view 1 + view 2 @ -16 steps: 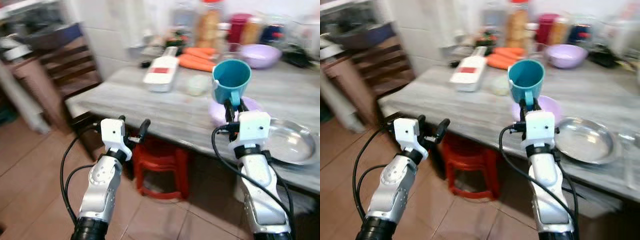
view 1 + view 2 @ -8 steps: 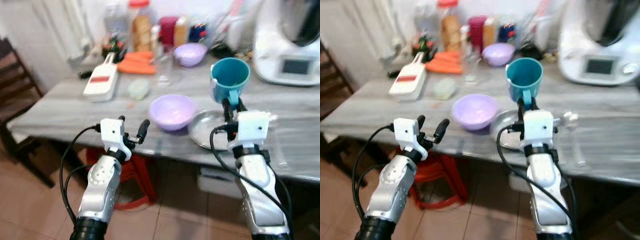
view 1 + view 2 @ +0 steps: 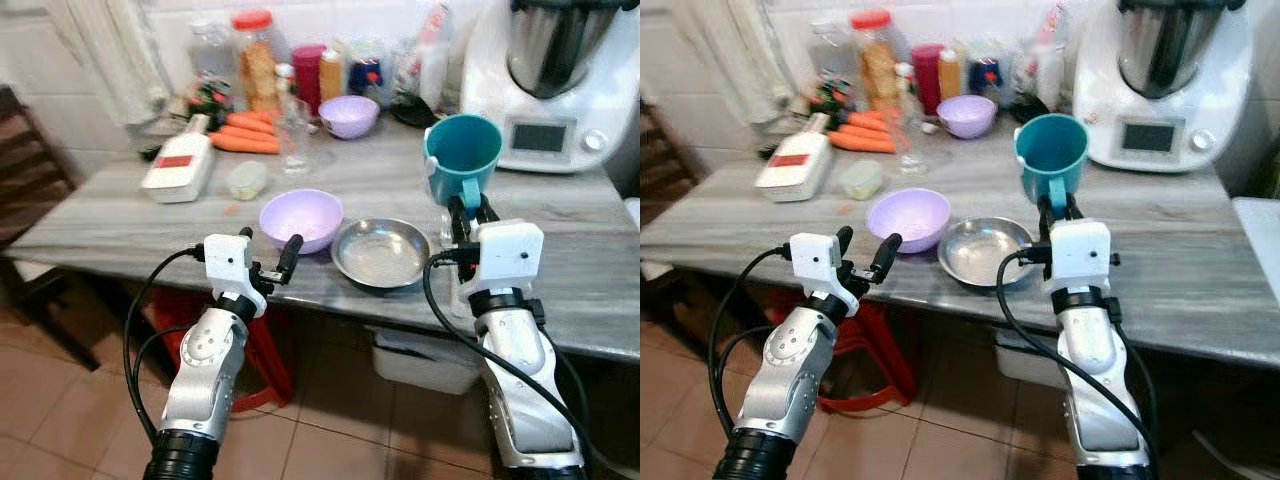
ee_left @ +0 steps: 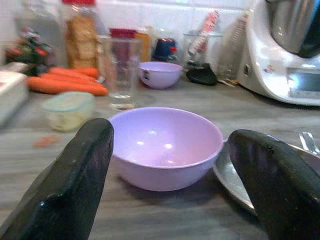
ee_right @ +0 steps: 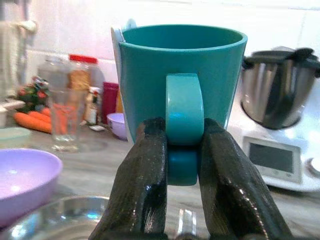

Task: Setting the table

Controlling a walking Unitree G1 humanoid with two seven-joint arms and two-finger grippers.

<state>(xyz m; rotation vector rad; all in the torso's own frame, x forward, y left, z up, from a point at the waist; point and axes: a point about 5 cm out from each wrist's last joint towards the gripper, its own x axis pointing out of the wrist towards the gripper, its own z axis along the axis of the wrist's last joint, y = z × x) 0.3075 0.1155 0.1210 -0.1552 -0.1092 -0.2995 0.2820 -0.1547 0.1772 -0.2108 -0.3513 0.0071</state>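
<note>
Teal plastic mug (image 3: 462, 158) stands upright in the air above the grey marble-patterned table (image 3: 120, 215), its handle pinched between the two black fingers of the right gripper (image 3: 468, 209), just right of the round shallow steel plate (image 3: 381, 253). The left gripper (image 3: 268, 256) hovers at the table's near edge with its fingers spread wide, facing the lilac plastic bowl (image 4: 165, 146), which sits touching or just beside the steel plate. Farther back lie orange carrots (image 3: 243, 137), a clear drinking glass (image 3: 295, 136), a second lilac bowl (image 3: 348, 115) and a white kitchen machine (image 3: 545, 80).

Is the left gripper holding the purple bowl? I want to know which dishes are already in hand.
No. The left gripper is open short of the purple bowl, which sits on the table.
</note>
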